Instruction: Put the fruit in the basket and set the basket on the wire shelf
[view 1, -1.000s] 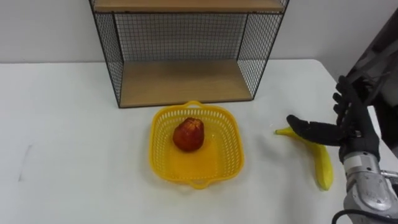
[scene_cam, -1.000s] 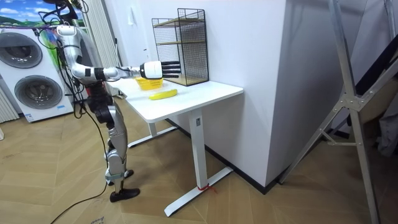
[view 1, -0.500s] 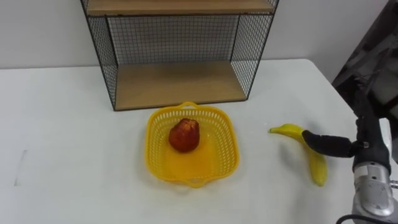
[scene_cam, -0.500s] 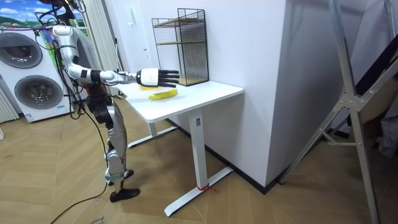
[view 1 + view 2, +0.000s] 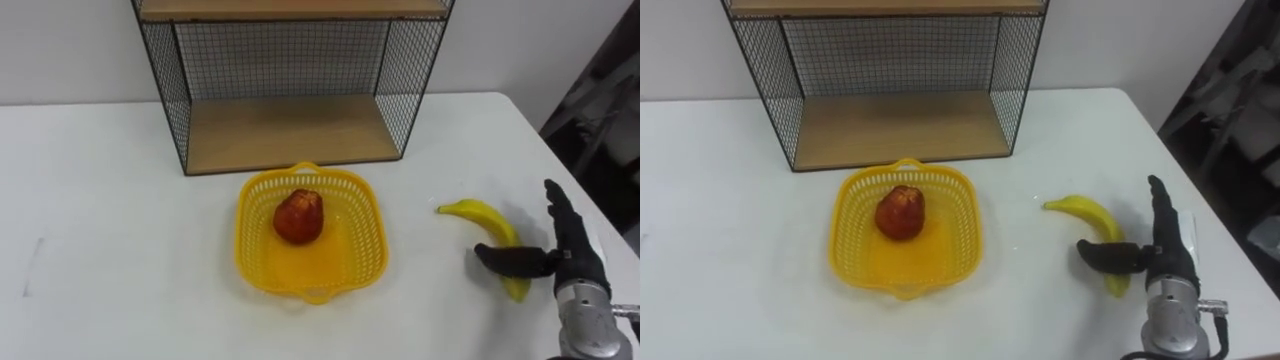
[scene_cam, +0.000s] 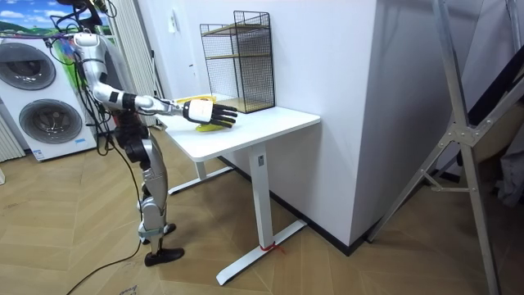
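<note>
Two fruits are on the table (image 5: 100,200), a smooth white slab: a red fruit (image 5: 300,216) and a banana (image 5: 478,213). The red fruit is roundish with a dull, slightly mottled skin. It sits in the middle of the basket (image 5: 246,235), a yellow plastic one, squarish with rounded corners. The basket's flared walls are a lattice of fine slots, and it has a small tab handle at its far and near rims. The banana is curved and plain yellow. It lies on the tabletop well to the basket's right, outside it.

Beyond the basket, just apart from its far rim, stands the shelf (image 5: 290,130), a black wire-mesh frame with flat, pale wooden boards.

The right hand (image 5: 568,250), dark-fingered on a metal wrist, shows at the lower right by the banana's near end. Its fingers stand straight, edge-on to the camera, and the thumb is spread wide to the left across the banana's near end. The hand grips nothing, and I cannot tell whether the thumb touches the peel.

In the room view the robot stands upright at the table's end on that view's left, with its right arm stretched out over the tabletop.
</note>
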### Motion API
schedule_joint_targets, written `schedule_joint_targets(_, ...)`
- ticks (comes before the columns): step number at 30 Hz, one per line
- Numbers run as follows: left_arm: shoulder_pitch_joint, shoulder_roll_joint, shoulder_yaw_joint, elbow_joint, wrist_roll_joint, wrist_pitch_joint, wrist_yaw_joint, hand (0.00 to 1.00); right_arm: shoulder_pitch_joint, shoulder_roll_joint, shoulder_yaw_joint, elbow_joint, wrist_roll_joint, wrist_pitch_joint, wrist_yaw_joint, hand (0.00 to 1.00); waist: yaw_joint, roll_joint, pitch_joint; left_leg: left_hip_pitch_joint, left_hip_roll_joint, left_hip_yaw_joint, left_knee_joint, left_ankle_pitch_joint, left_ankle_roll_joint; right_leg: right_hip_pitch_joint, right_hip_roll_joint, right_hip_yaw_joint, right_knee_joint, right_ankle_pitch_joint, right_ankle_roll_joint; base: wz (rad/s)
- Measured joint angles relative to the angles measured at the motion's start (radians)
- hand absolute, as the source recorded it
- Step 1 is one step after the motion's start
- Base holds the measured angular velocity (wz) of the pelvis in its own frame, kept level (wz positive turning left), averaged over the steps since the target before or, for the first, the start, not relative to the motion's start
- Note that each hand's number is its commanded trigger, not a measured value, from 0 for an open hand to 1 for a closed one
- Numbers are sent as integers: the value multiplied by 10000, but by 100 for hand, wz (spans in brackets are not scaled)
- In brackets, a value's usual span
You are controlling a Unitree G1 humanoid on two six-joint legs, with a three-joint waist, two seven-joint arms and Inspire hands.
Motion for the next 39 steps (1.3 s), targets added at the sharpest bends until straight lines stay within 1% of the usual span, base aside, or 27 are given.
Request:
schedule_joint_targets(2, 1, 47, 26, -1, 3, 16, -42, 0, 49, 3, 31, 194, -125, 33, 204, 0, 104, -76, 35, 73, 5, 15, 2, 1, -1, 50, 1, 4, 2, 0, 0, -2)
schedule_joint_targets(5, -90, 42, 34, -102, 12, 17, -81, 0, 42, 6, 68, 405, -363, 21, 503, 0, 242, -132, 36, 102, 8, 46, -38, -6, 2, 42, 6, 51, 7, 10, 8, -4)
schedule_joint_targets(8, -99, 42, 24, -217, 10, 15, -81, 0, 42, 5, 176, 433, -490, 17, 761, 0, 251, -104, 26, 83, 15, 33, -11, -8, 4, 70, 11, 34, 16, 45, -8, 0)
schedule_joint_targets(15, -141, 40, 5, -218, 4, 24, -80, 0, 28, 4, 302, 592, -832, -26, 809, 0, 248, -45, 0, 71, 33, -43, 107, -8, 3, 151, 36, 23, 17, 83, -29, 2)
schedule_joint_targets(17, -131, 37, 7, -217, 4, 91, -79, 0, 20, 4, 298, 640, -1174, -28, 920, 0, 241, -43, -2, 72, 33, -78, 133, -8, 3, 175, 30, -21, 18, 86, -32, 5)
schedule_joint_targets(18, -133, 35, 8, -218, 10, 167, -79, 0, 2, 3, 289, 699, -1189, -14, 979, 22, 240, -43, -3, 70, 32, -95, 141, -8, 3, 178, 25, -43, 18, 89, -36, 4)
schedule_joint_targets(19, -128, 35, 9, -218, 10, 190, -79, 0, -23, 2, 279, 747, -1192, -14, 1003, 70, 231, -43, -3, 70, 31, -106, 144, -7, 3, 177, 21, -63, 19, 90, -38, 5)
schedule_joint_targets(20, -124, 34, 6, -228, 11, 247, -81, 0, -67, -2, 246, 803, -1201, -8, 1087, 80, 213, -45, -4, 70, 26, -139, 152, -7, 3, 179, 6, -123, 23, 92, -39, 7)
schedule_joint_targets(21, -123, 34, 6, -266, 11, 298, -87, 0, -80, -10, 214, 842, -1269, -6, 1157, 100, 201, -49, -8, 70, 21, -171, 164, -7, 4, 178, 0, -155, 22, 92, -39, 7)
schedule_joint_targets(23, -128, 34, 6, -310, 11, 368, -155, 0, -109, -10, 137, 978, -1483, -38, 1207, 100, 198, -50, -16, 71, 17, -188, 184, -7, 4, 191, -11, -172, 19, 93, -39, 3)
schedule_joint_targets(25, -121, 34, 6, -311, 9, 400, -162, 0, -226, -16, -18, 1096, -1575, -50, 1197, 100, 191, -56, -43, 69, 12, -187, 193, -7, 5, 195, -9, -167, 21, 94, -38, 0)
schedule_joint_targets(26, -99, 40, 6, -317, 9, 427, -162, 0, -296, -75, -73, 1292, -1560, -50, 1252, 100, 195, -63, -86, 69, 9, -196, 193, -7, 5, 231, -9, -170, 22, 94, -37, 0)
schedule_joint_targets(27, -84, 46, 7, -329, 9, 448, -161, 0, -365, -55, -86, 1338, -1563, -46, 1255, 100, 190, -81, -106, 73, 9, -215, 198, -6, 6, 277, -7, -182, 24, 95, -37, 3)
schedule_joint_targets(31, -73, 48, 5, -330, 10, 461, -161, 0, -628, -90, -336, 1840, -1583, -17, 1087, 100, 200, -77, -115, 139, 8, -240, 221, -7, 6, 369, -8, -199, 9, 95, -37, 4)
schedule_joint_targets(33, -77, 44, 3, -313, 11, 461, -160, 0, -731, -117, -362, 1987, -1939, -29, 954, 100, 207, -83, -115, 139, 13, -258, 222, -7, 5, 381, -13, -273, 9, 95, -37, 3)
schedule_joint_targets(35, -77, 36, 2, -277, 10, 461, -160, 0, -817, -235, -347, 2141, -2150, -30, 857, 100, 226, -82, -115, 138, 17, -270, 224, -6, 4, 393, -16, -294, 10, 95, -37, 2)
schedule_joint_targets(39, -76, 35, 2, -264, 9, 464, -159, 0, -865, -258, -353, 2220, -2327, -21, 661, 100, 234, -84, -114, 137, 13, -289, 225, -6, 3, 408, -18, -335, 9, 94, -37, 0)
